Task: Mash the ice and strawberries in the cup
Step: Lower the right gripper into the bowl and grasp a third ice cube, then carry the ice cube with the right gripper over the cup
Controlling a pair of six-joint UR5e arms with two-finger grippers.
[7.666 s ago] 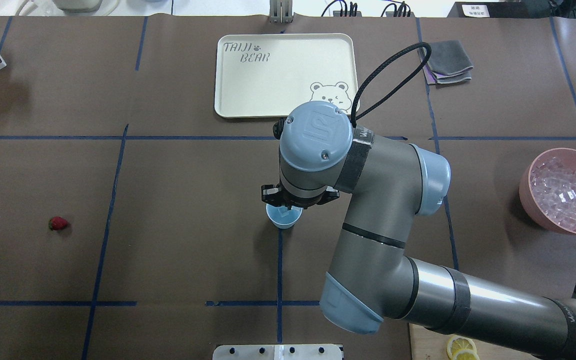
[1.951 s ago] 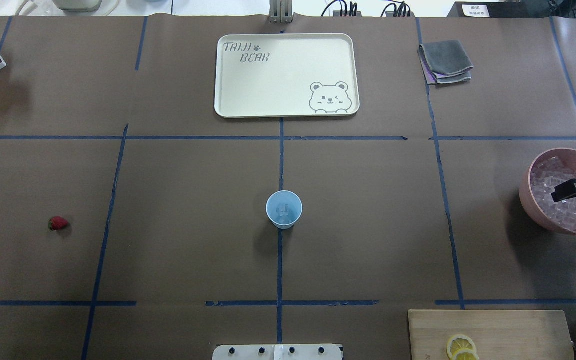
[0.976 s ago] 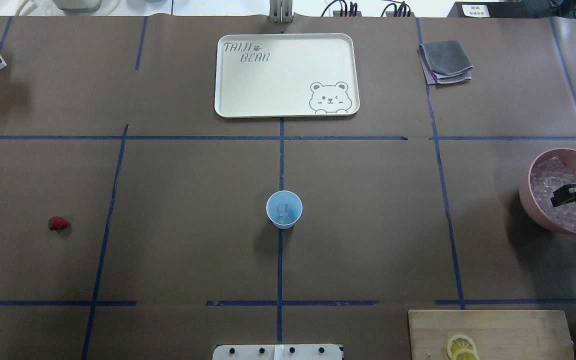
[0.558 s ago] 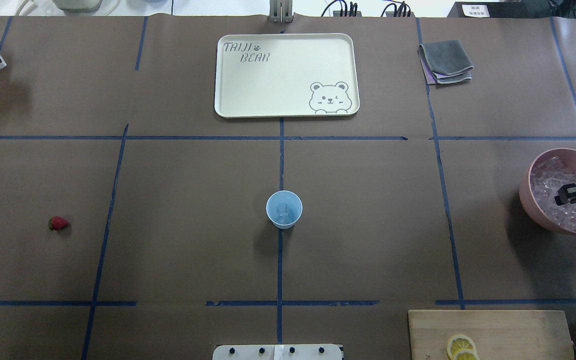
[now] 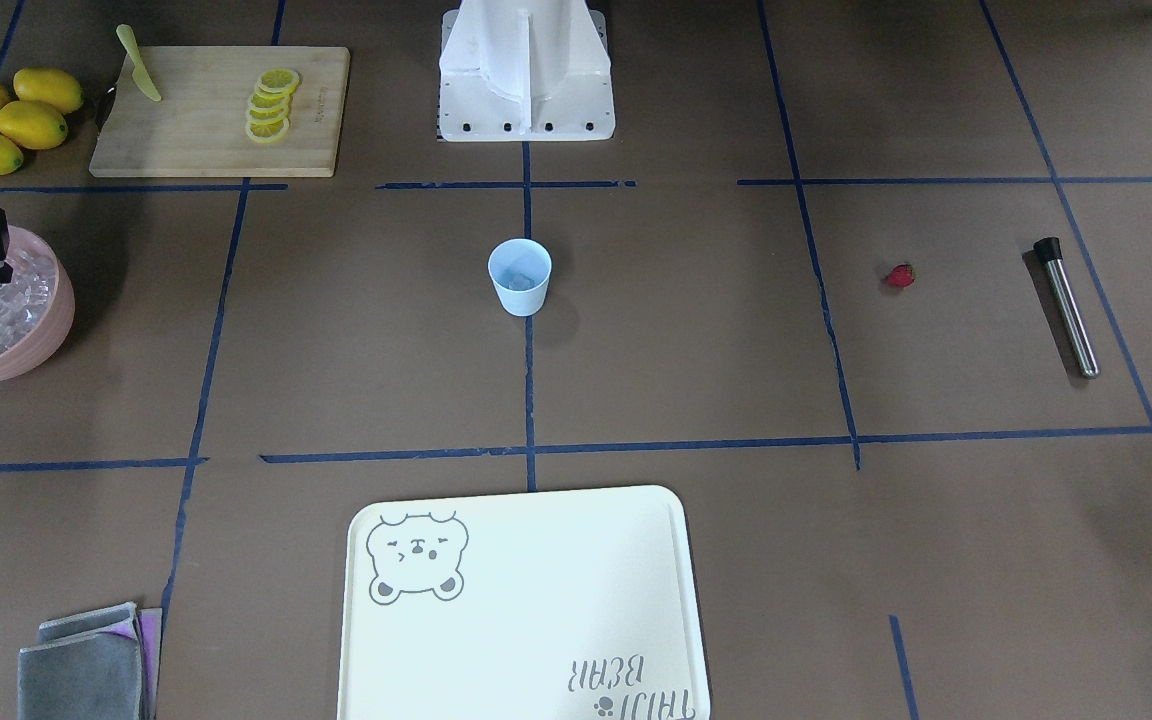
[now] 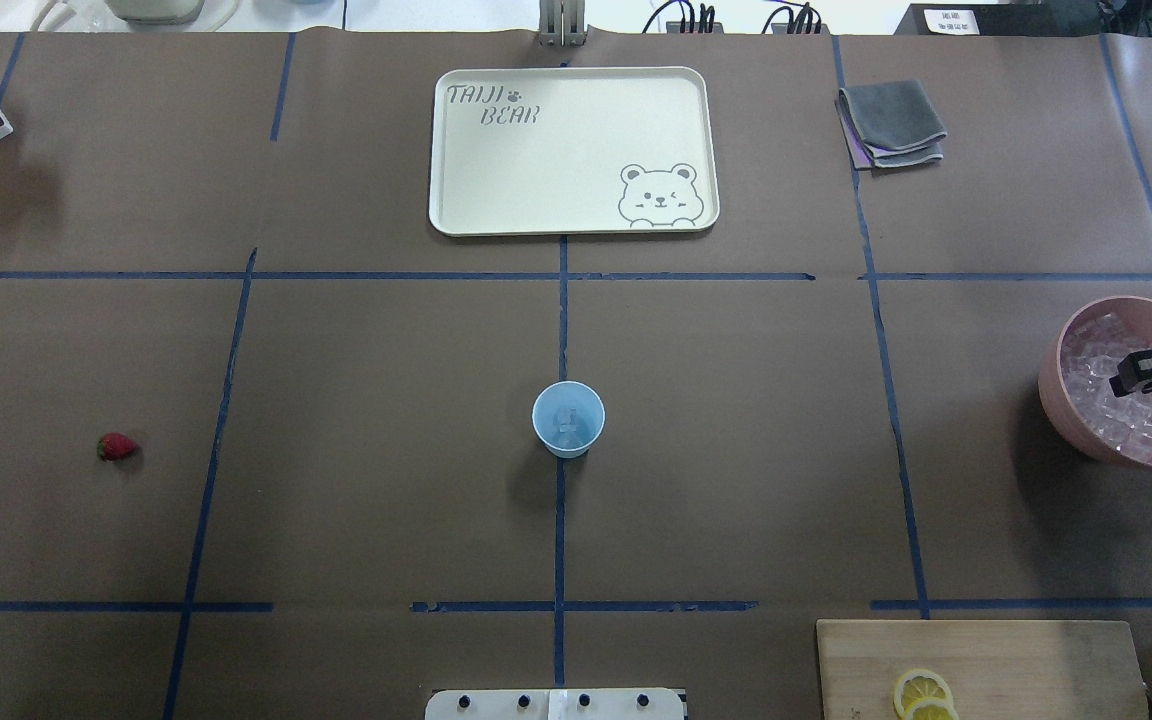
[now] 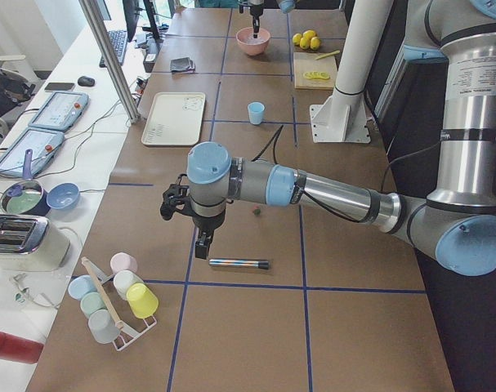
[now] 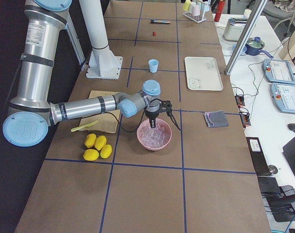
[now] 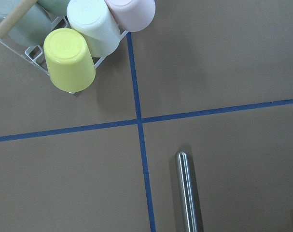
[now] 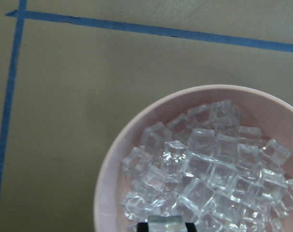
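Observation:
The pale blue cup (image 6: 568, 420) stands at the table's middle with a few pieces of ice in it; it also shows in the front view (image 5: 520, 277). The red strawberry (image 6: 117, 447) lies alone far to the left. My right gripper (image 6: 1136, 375) hangs over the pink bowl (image 6: 1051, 385) of ice (image 10: 204, 164). In the right wrist view it (image 10: 166, 225) is shut on an ice cube. My left gripper (image 7: 203, 243) hovers by the steel rod (image 7: 239, 264); I cannot tell if it is open or shut.
The cream bear tray (image 6: 476, 200) lies beyond the cup, with folded grey cloths (image 6: 891, 122) to its right. A cutting board (image 5: 216, 150) with lemon slices, whole lemons (image 5: 6, 118) and a cup rack (image 9: 78, 43) stand at the edges.
My right arm left the cup and went to the pink bowl. In the last second its gripper rose out of the ice and shifted slightly towards the far side.

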